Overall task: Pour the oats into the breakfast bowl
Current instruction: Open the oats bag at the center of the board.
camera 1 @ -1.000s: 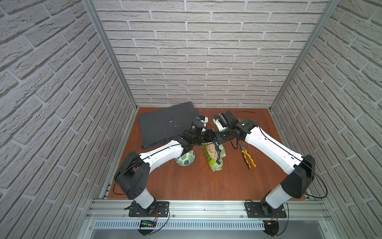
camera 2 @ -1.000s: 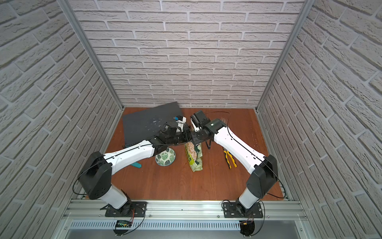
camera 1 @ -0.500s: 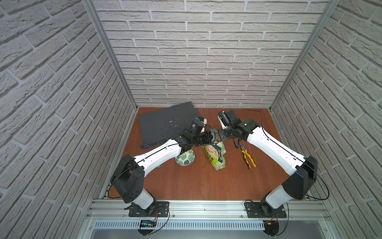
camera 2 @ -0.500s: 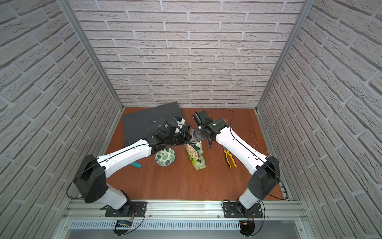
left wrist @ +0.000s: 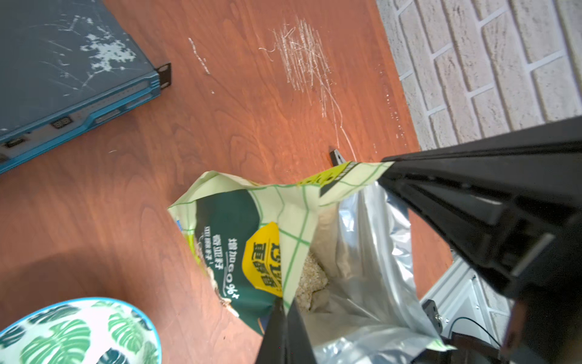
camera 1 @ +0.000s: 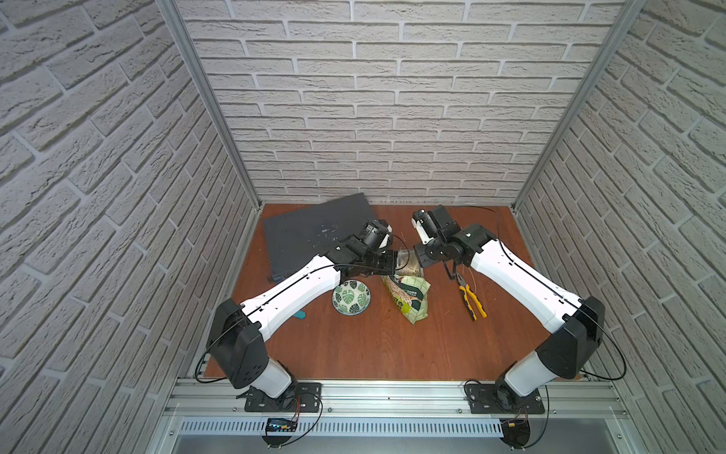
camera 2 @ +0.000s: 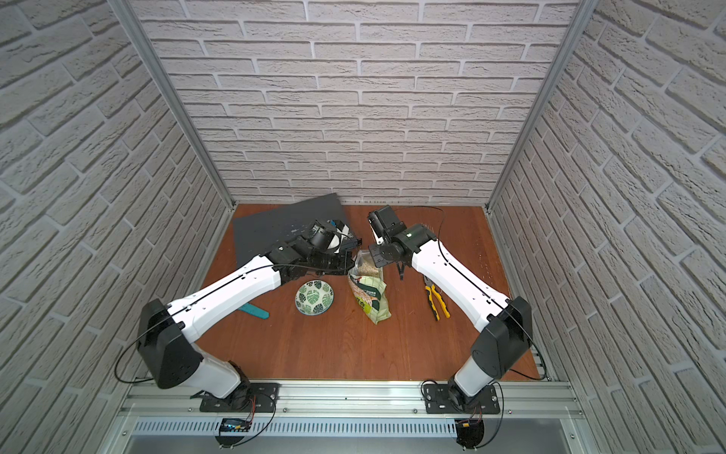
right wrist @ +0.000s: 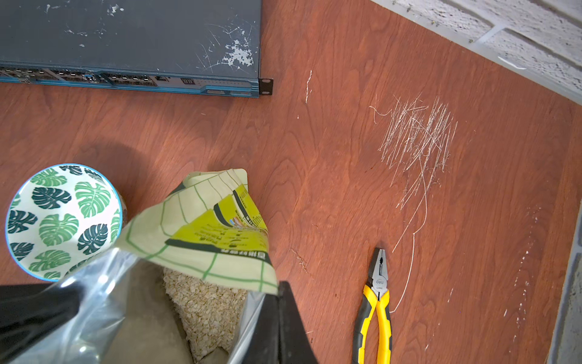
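Wood table [camera 1: 353, 353], with a dark flat box [camera 1: 310, 232] at the back, clear of the work. Green bag [camera 1: 408, 296] sits mid-table, mouth up. Left gripper [camera 1: 394, 262] and right gripper [camera 1: 417, 257] are each clamped tight on opposite lips of the mouth, spreading it. Bowl [camera 1: 351, 297] is empty, just beside the bag on the left arm's side. Pliers [camera 1: 473, 300] lie on the other side, apart. Oats [right wrist: 204, 309] sit low inside the bag. Best way, I'd say: raise both lips together, carry the mouth over the bowl, tip slowly with the left lip lowest as a spout. The floppy foil could dump the oats or miss.
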`<state>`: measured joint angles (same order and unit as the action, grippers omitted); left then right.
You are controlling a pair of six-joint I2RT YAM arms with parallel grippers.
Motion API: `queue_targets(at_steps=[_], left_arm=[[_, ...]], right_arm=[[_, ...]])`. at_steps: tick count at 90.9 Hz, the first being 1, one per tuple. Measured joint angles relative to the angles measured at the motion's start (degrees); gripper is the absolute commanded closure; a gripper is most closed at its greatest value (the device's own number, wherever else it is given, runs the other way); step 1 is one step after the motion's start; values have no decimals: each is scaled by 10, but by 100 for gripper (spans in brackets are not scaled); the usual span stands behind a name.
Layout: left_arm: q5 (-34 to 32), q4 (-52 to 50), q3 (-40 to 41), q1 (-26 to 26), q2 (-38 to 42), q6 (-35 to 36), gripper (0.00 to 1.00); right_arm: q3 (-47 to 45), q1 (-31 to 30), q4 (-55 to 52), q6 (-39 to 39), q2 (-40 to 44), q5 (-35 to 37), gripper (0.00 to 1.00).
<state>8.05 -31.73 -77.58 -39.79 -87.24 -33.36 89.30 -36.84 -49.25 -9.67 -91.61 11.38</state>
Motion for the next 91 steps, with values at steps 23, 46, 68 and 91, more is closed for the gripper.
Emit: queue_targets(at_steps=[23,46,68,91], left_arm=[[-27,-31,-10,2,8,20,80],[-22,-16,-33,9,4,25,54],[-19,-9,-75,14,-37,28,52],[-9,-11,-78,20,-84,37,82]], right_arm=[[0,2,3,5,9,-73,97],[-11,11,9,-2,14,-94,97],[-18,11,13,-10,20,-97,97],[-21,11,15,-10,22,-98,97]])
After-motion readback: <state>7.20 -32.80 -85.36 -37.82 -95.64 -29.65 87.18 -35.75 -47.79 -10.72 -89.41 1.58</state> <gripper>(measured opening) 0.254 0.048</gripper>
